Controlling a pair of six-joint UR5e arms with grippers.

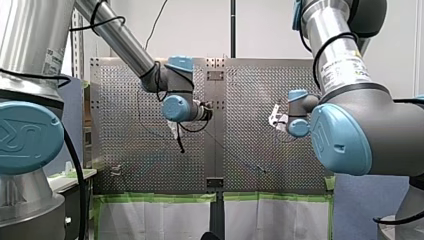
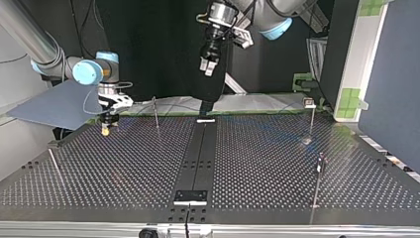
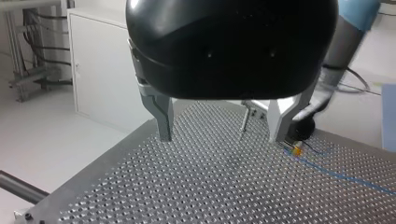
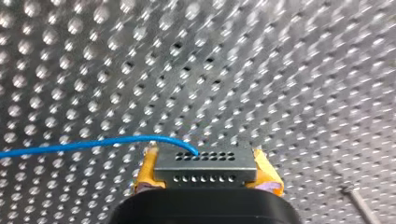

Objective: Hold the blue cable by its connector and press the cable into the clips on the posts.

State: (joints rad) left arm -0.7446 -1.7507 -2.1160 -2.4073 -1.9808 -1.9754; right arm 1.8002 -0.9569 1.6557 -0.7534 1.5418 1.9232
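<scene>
Now, right end effector [image 4: 206, 173] clamped on connector [image 4: 205, 161] of blue cable [image 4: 93, 143], left end effector [image 3: 220, 138] open, empty.

Front view bright and even; top view dim, black across its upper middle; glints sparkle off the perforated table [image 4: 280, 70].

Perforated table [image 2: 124, 168] bears thin posts [image 2: 155, 113]; blue cable [image 3: 341, 176] lies on it

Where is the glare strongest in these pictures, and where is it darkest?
Right wrist view: strongest glare, bright glints rimming the holes of the perforated table, while the blue cable and its connector stay matte. Top view: darkest, a black backdrop beyond the table. Left wrist view: even room light.
</scene>
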